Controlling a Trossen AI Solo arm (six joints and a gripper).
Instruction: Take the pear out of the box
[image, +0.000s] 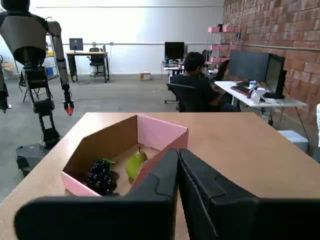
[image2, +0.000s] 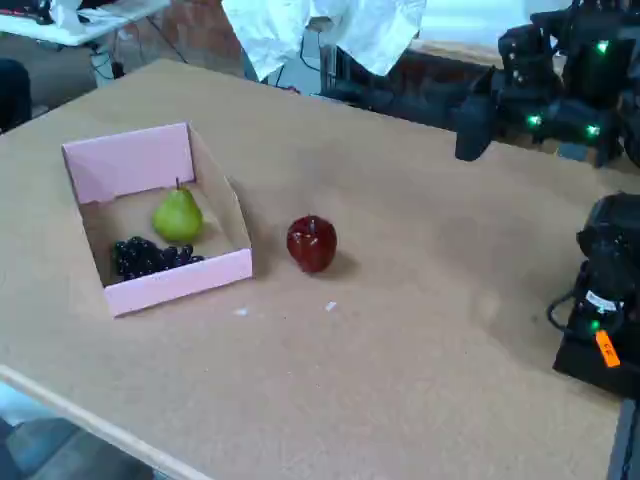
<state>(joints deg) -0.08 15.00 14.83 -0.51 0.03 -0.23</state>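
With its fingers pressed together, the gripper (image: 178, 165) could crush the grapes (image2: 150, 256) at the pear's (image2: 178, 215) seven o'clock inside the box (image2: 180, 281).

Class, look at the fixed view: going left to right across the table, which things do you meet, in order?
box → grapes → pear → apple → gripper

pear (image2: 178, 215) and grapes (image2: 150, 256) inside box (image2: 130, 160)
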